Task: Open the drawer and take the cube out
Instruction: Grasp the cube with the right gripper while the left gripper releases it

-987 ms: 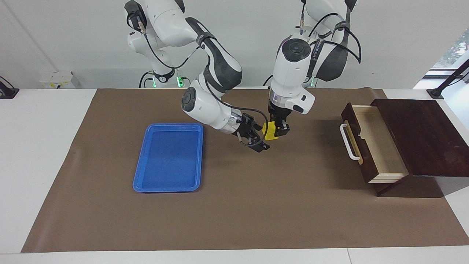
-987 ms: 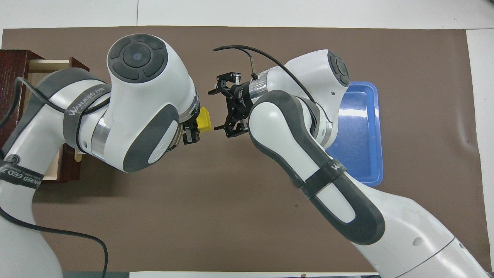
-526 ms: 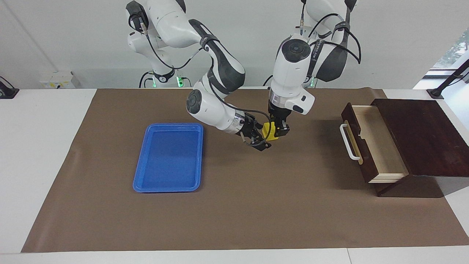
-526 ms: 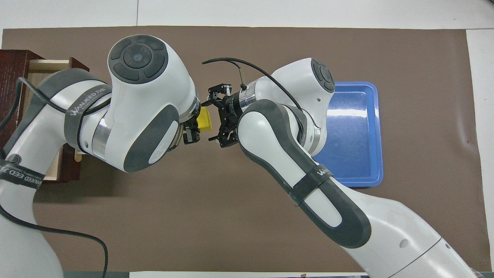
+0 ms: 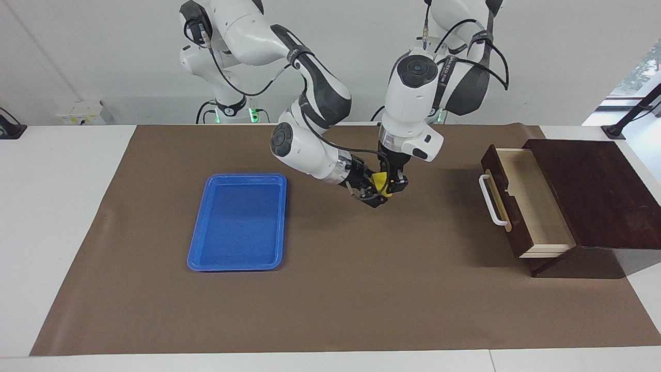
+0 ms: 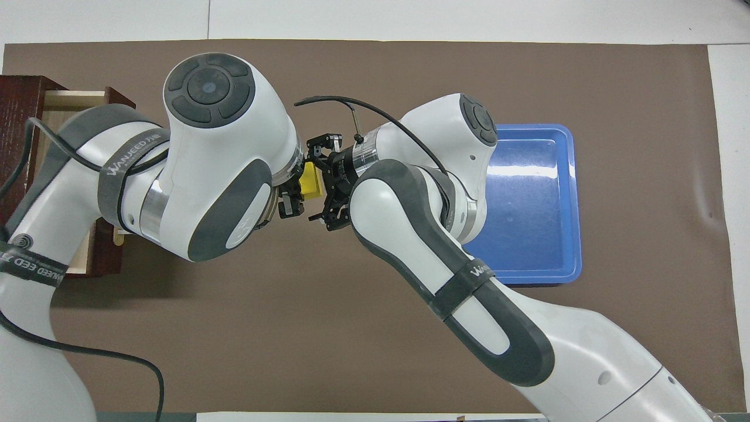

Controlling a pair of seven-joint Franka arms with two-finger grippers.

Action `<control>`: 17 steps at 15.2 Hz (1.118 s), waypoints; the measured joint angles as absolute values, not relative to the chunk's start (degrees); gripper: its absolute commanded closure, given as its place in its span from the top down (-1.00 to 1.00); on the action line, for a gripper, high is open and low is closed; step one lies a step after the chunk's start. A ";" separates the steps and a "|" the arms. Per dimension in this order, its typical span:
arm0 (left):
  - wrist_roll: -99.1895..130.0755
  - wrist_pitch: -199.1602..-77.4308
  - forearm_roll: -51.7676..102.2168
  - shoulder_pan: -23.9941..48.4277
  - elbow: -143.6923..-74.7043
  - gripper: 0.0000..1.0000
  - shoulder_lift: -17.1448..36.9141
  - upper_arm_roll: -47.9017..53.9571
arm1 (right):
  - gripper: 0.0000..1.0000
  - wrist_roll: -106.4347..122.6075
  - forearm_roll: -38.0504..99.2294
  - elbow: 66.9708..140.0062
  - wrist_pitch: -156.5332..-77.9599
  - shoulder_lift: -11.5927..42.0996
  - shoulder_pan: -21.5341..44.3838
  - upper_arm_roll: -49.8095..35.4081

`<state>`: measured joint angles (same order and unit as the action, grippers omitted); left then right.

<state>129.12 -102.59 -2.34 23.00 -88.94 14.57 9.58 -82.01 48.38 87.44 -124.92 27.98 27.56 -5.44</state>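
Facing view: the left gripper (image 5: 388,185) hangs over mid-desk with its jaws clenched on the cube (image 5: 381,181), while the right gripper (image 5: 373,192) has its jaws spread around it. If the left lets go too soon, the cube could drop. The drawer (image 5: 521,206) stands open.

Overhead view: the cube (image 6: 310,179) sits between both grippers. The blue tray (image 6: 536,202) lies toward the right arm's end, nothing blocking it.
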 measured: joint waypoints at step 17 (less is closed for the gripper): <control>129.88 -103.85 -2.10 23.60 -88.72 1.00 14.30 9.59 | -1.00 -82.33 48.42 87.35 -125.28 27.13 26.66 -4.87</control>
